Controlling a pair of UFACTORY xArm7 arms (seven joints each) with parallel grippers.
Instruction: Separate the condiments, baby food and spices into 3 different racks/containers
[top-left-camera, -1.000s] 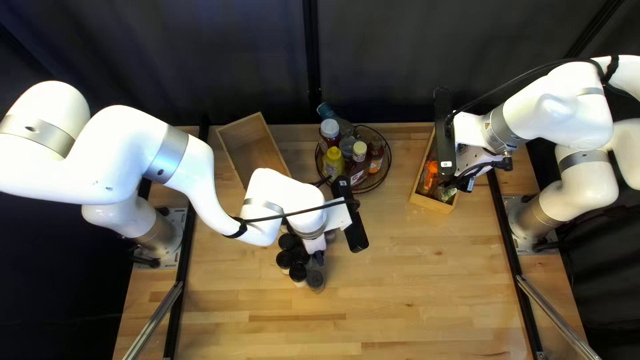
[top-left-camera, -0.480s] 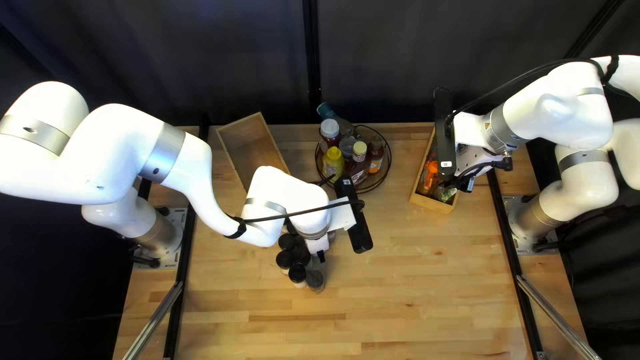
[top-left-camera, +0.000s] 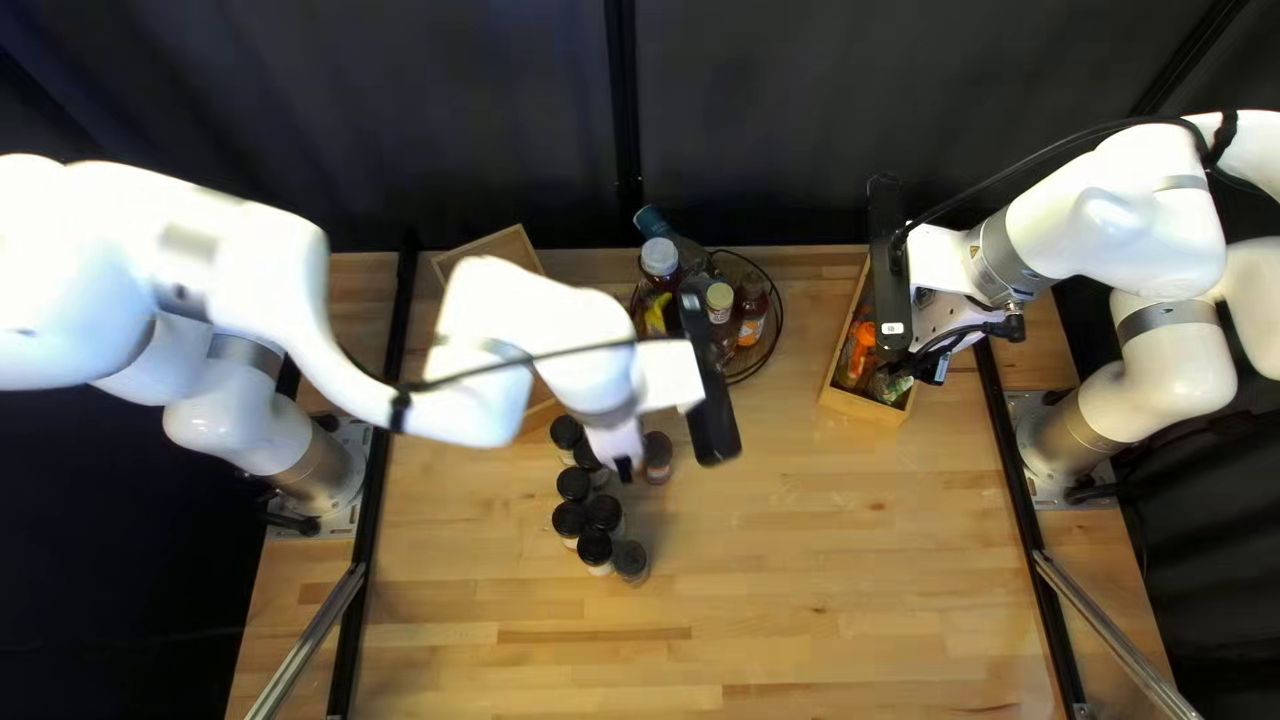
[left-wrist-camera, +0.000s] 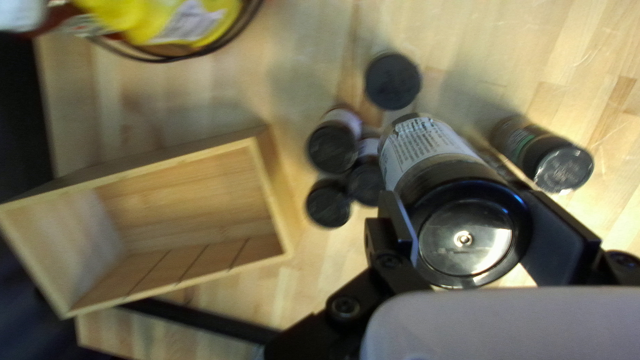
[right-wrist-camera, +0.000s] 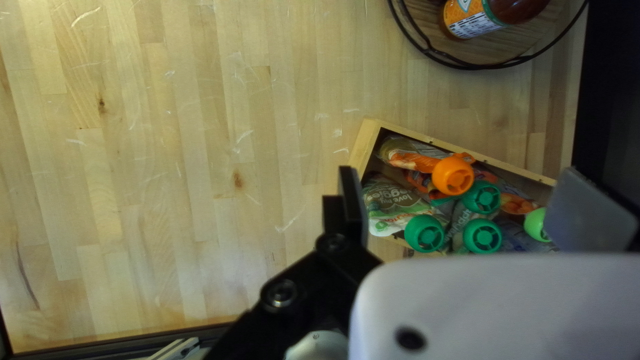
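A black-lidded spice jar [left-wrist-camera: 427,150] is held between the fingers of my left gripper [top-left-camera: 624,470], near the other jars [left-wrist-camera: 333,148] on the table [top-left-camera: 827,574]. My right gripper [top-left-camera: 936,370] is spread wide over a wooden box [right-wrist-camera: 467,147] of pouches [right-wrist-camera: 393,207].

The nearest black lid [left-wrist-camera: 467,250] looks glossy, the wooden box [left-wrist-camera: 190,200] matt.

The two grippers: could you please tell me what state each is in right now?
Left gripper: closed, holding a black-lidded jar between its fingers.
Right gripper: open, over the wooden box of pouches.
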